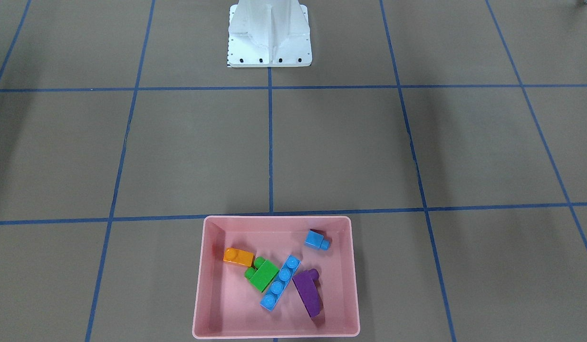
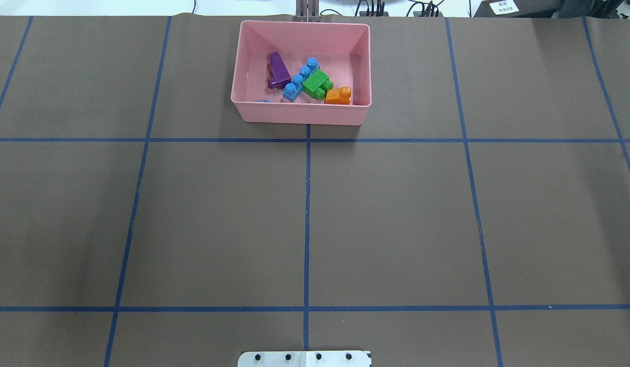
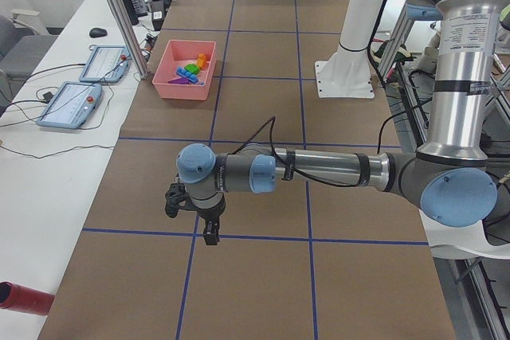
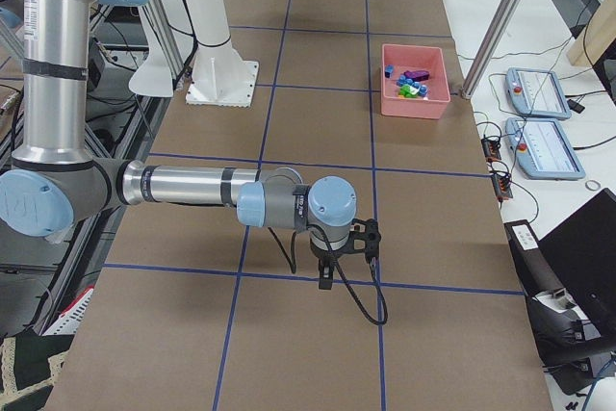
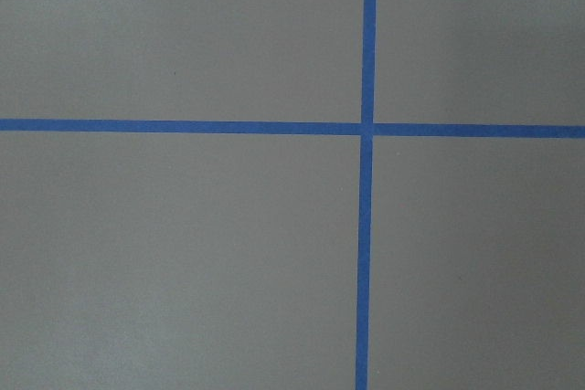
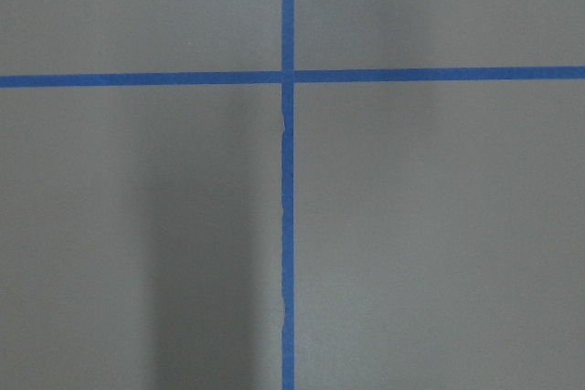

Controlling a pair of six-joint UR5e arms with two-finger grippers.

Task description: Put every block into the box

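Inside the box (image 1: 226, 306) lie all five: the orange block (image 1: 238, 257), green block (image 1: 262, 275), blue bar (image 1: 280, 282) and purple block (image 1: 307, 292) bunched together, and the blue cube (image 1: 316, 240) near a corner. The placing is judged finished; nothing more need be picked. The left gripper (image 3: 209, 236) and right gripper (image 4: 325, 283) hang well apart from the box; how their jaws stand cannot be told.

One camera faces the robot from across the table (image 1: 60, 156) and looks steeply down, with the pink box (image 1: 204, 285) nearest to it. Another looks forward from behind the robot, so the box lies at the far edge. Both take in the white base (image 1: 269, 42). Two high end cameras look along the table. Each wrist camera points straight down, probably from close by, at crossing blue tape (image 5: 183, 125).
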